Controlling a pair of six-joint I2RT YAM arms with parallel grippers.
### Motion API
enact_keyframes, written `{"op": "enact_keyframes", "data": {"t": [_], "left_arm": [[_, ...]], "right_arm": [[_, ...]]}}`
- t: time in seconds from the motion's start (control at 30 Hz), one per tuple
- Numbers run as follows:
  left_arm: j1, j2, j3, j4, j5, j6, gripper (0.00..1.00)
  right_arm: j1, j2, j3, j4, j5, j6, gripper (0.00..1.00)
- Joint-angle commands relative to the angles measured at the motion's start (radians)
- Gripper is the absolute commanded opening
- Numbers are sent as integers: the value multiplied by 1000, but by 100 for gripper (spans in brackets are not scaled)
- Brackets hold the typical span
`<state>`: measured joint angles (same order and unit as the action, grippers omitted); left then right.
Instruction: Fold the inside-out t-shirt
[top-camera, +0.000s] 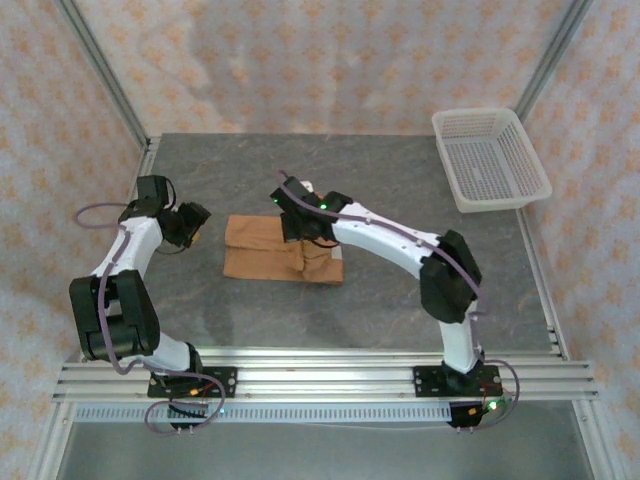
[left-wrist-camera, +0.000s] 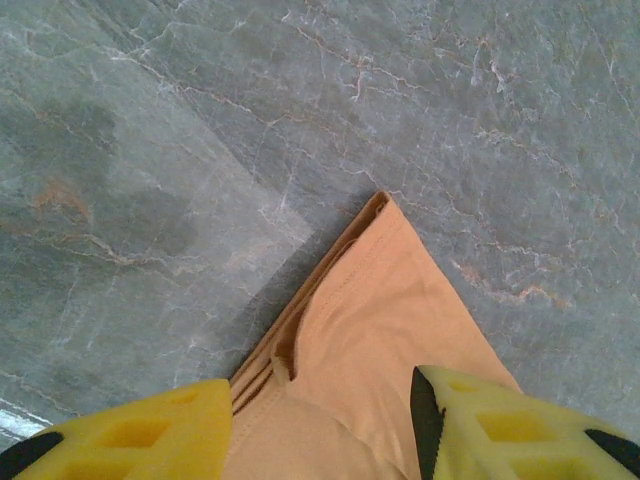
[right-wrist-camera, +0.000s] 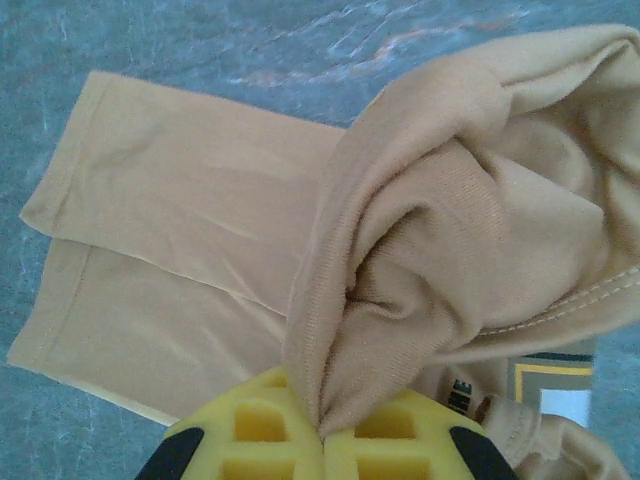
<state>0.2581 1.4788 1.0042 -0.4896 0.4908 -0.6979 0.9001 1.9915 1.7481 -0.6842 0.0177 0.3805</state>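
The shirt (top-camera: 262, 250) lies folded on the surface (top-camera: 400, 180), its long axis running from my left tool (left-wrist-camera: 322, 425) across to my right tool (right-wrist-camera: 322, 435). The right tool is clamped on a bunched fold of it. The left tool's jaws stand apart, with a shirt corner pointing out between its fingers. My right wrist hides the shirt's far end.

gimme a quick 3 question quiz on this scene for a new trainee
1. True or false: the right gripper is shut on a bunched fold of the orange-tan t-shirt.
2. Where does the white basket stand? A: at the far right corner of the table. B: at the near left corner. C: on the t-shirt.
3. Fill in: the left gripper, over a corner of the t-shirt, has its jaws ____.

Key: 1 true; 2 A; 3 open.
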Motion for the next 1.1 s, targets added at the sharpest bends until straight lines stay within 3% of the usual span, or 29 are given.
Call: {"op": "enact_keyframes", "data": {"t": [0.0,0.13,0.23,0.3,0.4,0.5,0.63,0.77,0.83,0.97,1.07], "left_arm": [[11,-36,-18,-24,10,26,52],[25,-57,-28,-36,8,34,52],[49,-95,-47,-43,-2,35,52],[62,-117,-57,-50,-21,34,52],[66,-141,-62,-58,-47,35,52],[63,-175,-70,-54,-64,28,51],[-17,-234,-72,-43,-102,10,50],[-256,-224,-18,-20,-152,-43,50],[-370,-205,2,13,-174,-101,49],[-592,-142,42,103,-271,-197,46],[-694,-51,84,141,-290,-243,46]], "right_arm": [[20,83,124,-57,9,-24,0],[48,233,333,-155,-36,-18,0],[74,322,498,-218,-102,6,8],[86,337,571,-237,-149,25,36],[89,284,562,-249,-150,40,65],[87,166,436,-238,-68,39,68],[39,-52,102,-98,5,83,60],[-101,-211,-277,159,-148,188,20],[-163,-227,-389,274,-244,238,9],[-216,-181,-492,423,-314,294,4],[-230,-114,-504,478,-347,306,2]]}}
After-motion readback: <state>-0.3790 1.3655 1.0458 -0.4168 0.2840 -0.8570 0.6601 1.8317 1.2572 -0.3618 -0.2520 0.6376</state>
